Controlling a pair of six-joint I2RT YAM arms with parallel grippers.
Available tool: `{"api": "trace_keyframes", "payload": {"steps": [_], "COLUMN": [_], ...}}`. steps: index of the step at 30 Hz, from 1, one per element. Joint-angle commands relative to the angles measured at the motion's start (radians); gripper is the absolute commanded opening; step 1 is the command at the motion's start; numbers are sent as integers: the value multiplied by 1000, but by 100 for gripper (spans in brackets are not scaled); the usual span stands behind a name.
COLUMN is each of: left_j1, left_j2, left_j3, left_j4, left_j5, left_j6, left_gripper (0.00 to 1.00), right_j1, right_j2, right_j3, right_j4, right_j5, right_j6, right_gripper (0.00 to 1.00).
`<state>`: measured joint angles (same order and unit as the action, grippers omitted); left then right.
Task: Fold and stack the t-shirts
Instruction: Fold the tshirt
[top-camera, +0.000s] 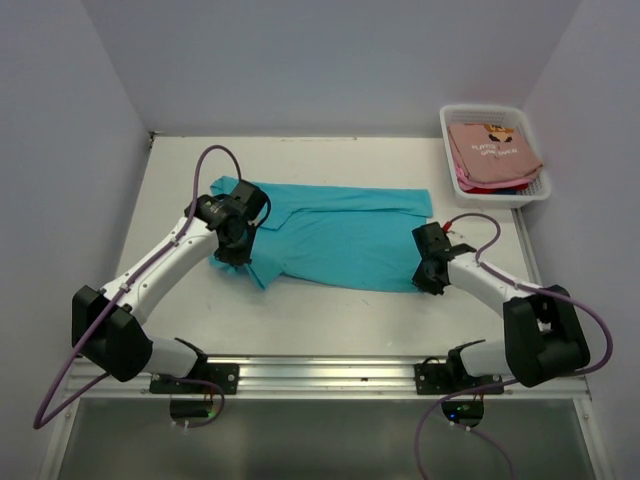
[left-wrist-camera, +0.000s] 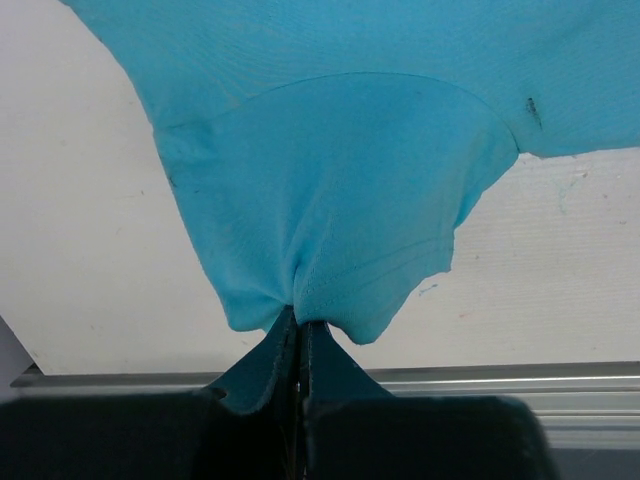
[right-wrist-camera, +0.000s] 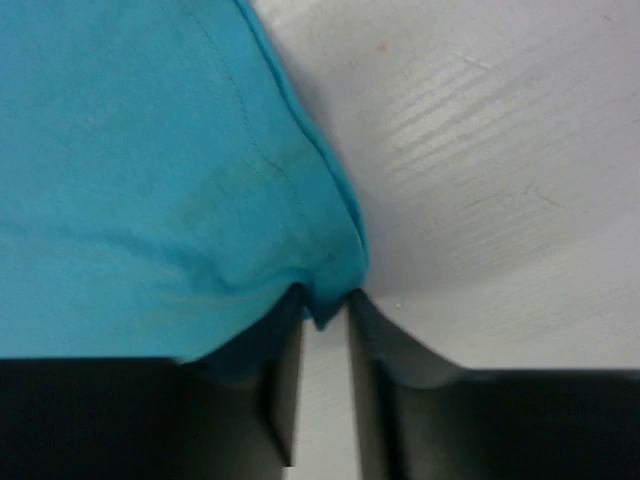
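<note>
A teal t-shirt (top-camera: 340, 235) lies spread across the middle of the table. My left gripper (top-camera: 230, 258) is at its left end, shut on the sleeve hem (left-wrist-camera: 340, 290), which bunches at the fingertips of that gripper (left-wrist-camera: 300, 318). At the shirt's lower right corner sits my right gripper (top-camera: 429, 284). In the right wrist view that gripper (right-wrist-camera: 325, 302) has its jaws a little apart, with the tip of the teal t-shirt corner (right-wrist-camera: 322, 315) between them. A salmon-pink t-shirt (top-camera: 495, 150) with dark print lies folded in the basket, with red and blue edges (top-camera: 500, 187) under it.
The white plastic basket (top-camera: 447, 122) stands at the back right corner of the table. A metal rail (top-camera: 320, 370) runs along the near edge by the arm bases. Walls close in the table at the back and on both sides.
</note>
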<state>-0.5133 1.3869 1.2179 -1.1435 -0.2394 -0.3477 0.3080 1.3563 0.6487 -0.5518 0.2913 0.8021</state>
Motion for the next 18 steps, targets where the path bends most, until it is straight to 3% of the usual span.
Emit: {"api": "trace_keyframes", "payload": {"steps": [1, 2, 4, 12, 18], "left_j1": [-7, -7, -7, -5, 28], "left_j2": [-29, -28, -26, -39, 26], "left_j3": [35, 32, 32, 22, 17], "left_j4": [-24, -24, -25, 65, 172], "left_j5": [-24, -24, -23, -72, -135], "left_j6": [9, 7, 4, -16, -11], "left_gripper": [0, 0, 0, 0, 0], "right_j1": [0, 2, 2, 2, 2], "right_j2": [72, 73, 58, -132, -145], "right_j3": [-40, -38, -37, 63, 213], "right_j4": [73, 75, 70, -26, -73], "right_j5": [26, 20, 16, 77, 170], "right_j6": [31, 29, 22, -59, -147], "right_gripper": [17, 8, 0, 0, 0]}}
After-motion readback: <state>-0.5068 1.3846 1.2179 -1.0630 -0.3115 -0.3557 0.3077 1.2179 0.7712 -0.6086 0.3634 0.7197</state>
